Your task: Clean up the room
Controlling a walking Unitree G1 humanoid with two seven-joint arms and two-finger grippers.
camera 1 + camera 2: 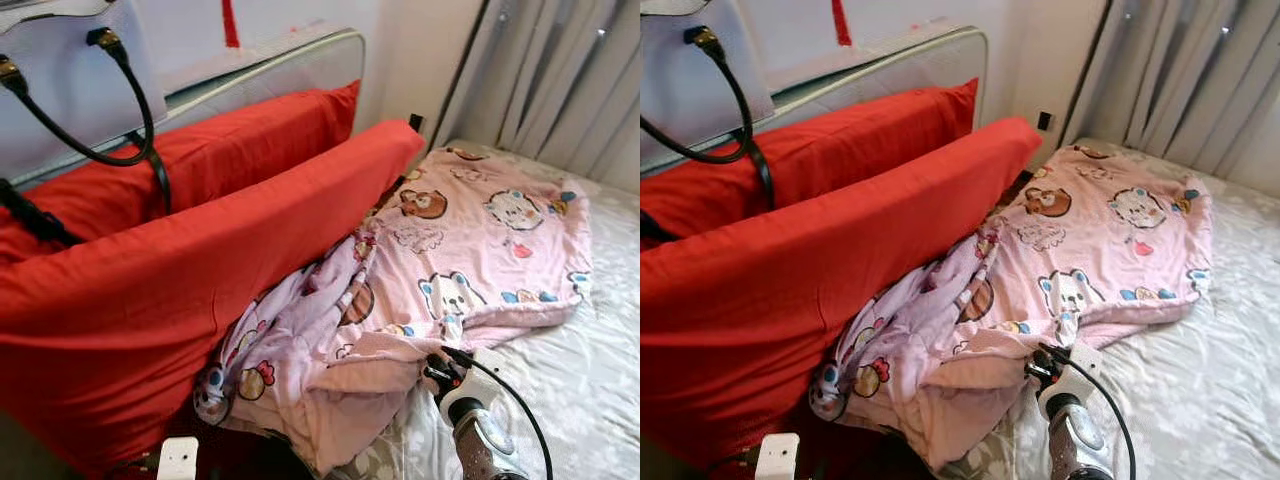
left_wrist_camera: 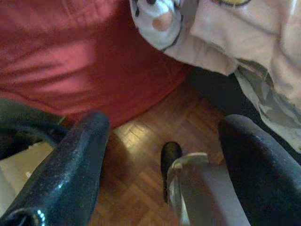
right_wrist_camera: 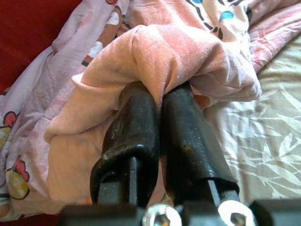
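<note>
Tips of right claw (image 3: 157, 101) buried in a pinched fold of pink blanket (image 3: 164, 56). Handbag (image 1: 70, 80) cropped at 10 o'clock, only handles and lower panel showing. White left claw housing cut off at 7 o'clock. Left claw (image 2: 164, 155) fingers (image 2: 70, 165) blurred, over wooden floor (image 2: 141, 141), bases out of frame.

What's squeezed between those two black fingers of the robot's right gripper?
A bunched fold of the pink cartoon blanket, pinched by the right gripper; the right wrist view shows it.
</note>
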